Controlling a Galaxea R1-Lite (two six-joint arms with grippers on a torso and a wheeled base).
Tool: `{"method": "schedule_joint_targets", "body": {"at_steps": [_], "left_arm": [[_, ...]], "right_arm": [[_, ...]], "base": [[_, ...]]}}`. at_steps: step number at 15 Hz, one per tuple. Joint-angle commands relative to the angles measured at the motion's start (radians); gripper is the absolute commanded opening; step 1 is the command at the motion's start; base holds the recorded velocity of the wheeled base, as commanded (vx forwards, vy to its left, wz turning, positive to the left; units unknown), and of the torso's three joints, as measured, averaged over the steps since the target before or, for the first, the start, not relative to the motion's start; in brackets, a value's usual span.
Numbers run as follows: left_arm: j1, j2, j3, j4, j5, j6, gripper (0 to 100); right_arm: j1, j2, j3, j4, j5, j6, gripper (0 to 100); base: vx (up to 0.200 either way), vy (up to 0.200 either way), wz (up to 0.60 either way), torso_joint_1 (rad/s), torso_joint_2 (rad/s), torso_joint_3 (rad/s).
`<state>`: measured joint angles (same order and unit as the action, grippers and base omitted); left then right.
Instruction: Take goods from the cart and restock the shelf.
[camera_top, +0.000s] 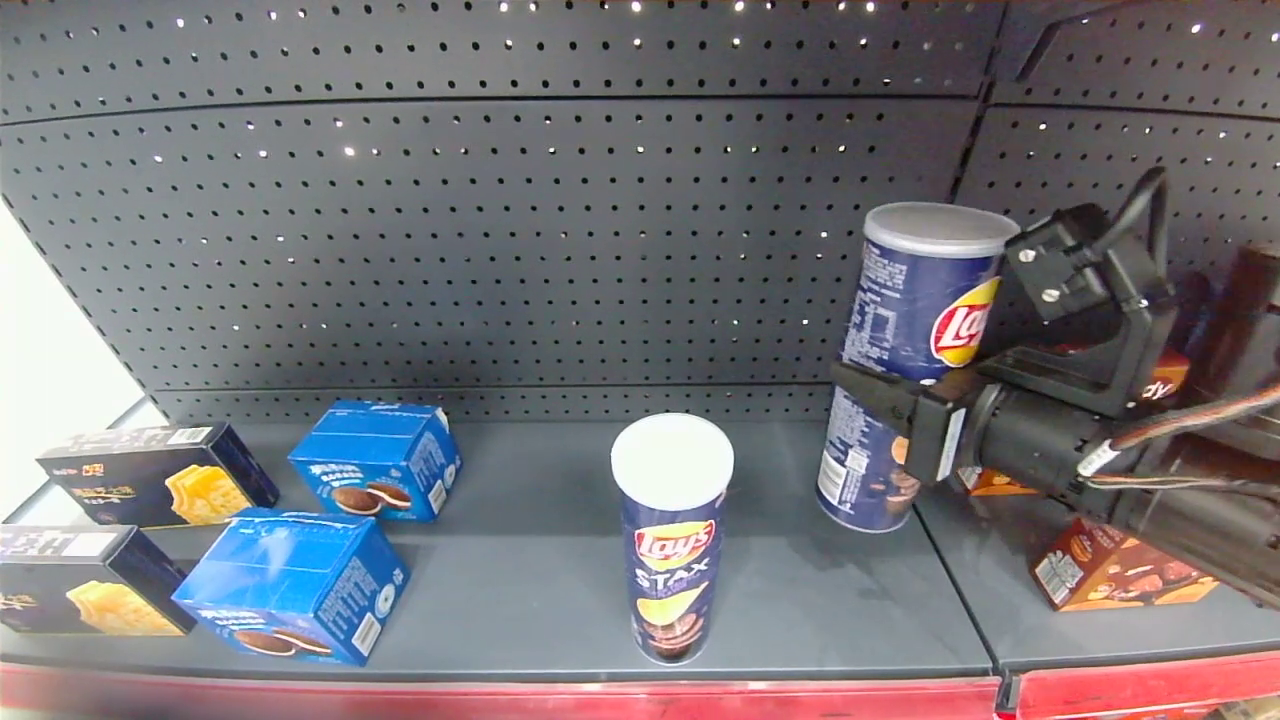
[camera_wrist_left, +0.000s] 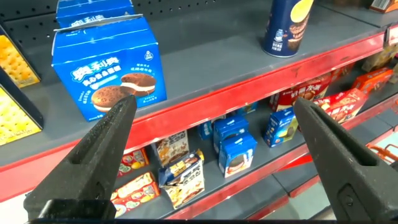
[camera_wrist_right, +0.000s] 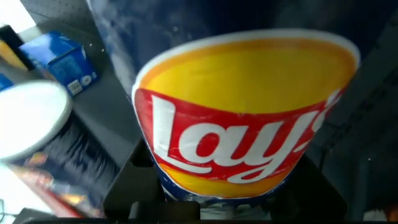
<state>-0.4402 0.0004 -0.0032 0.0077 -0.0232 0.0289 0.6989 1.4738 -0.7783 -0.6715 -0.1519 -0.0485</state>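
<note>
Dark-blue cylindrical cardboard crisp can with a grey lid stands right of centre in the head view. It is slightly tilted, base at or just above the grey metal shelf, and the right gripper clamps it mid-height. It is probably light, stiff yet dentable and smooth-sided, so a mid-body hold suits it. The left gripper gapes wide, empty.

Held can: navy, grey lid, red-yellow logo. Standing can: navy, white lid. Left of it: blue boxes, black boxes with yellow. Shelf: grey, red edge.

Dark pegboard back wall — light glints thru holes.
</note>
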Motion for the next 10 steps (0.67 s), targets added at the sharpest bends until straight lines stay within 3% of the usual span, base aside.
{"method": "schedule_joint_targets", "body": {"at_steps": [1, 3, 10], "left_arm": [[-0.002, 0.0, 0.0, 0.0, 0.0, 0.0, 100], [0.0, 0.0, 0.0, 0.0, 0.0, 0.0, 100], [0.0, 0.0, 0.0, 0.0, 0.0, 0.0, 100]], "right_arm": [[0.016, 0.106, -0.062, -0.013, -0.031, 0.001, 0], [0.017, 0.237, -0.139, -0.12, -0.094, -0.002, 0], [0.005, 0.402, -0.268, -0.172, -0.132, 0.007, 0]], "base": [[0.0, 0.0, 0.0, 0.0, 0.0, 0.0], [0.0, 0.0, 0.0, 0.0, 0.0, 0.0], [0.0, 0.0, 0.0, 0.0, 0.0, 0.0]]}}
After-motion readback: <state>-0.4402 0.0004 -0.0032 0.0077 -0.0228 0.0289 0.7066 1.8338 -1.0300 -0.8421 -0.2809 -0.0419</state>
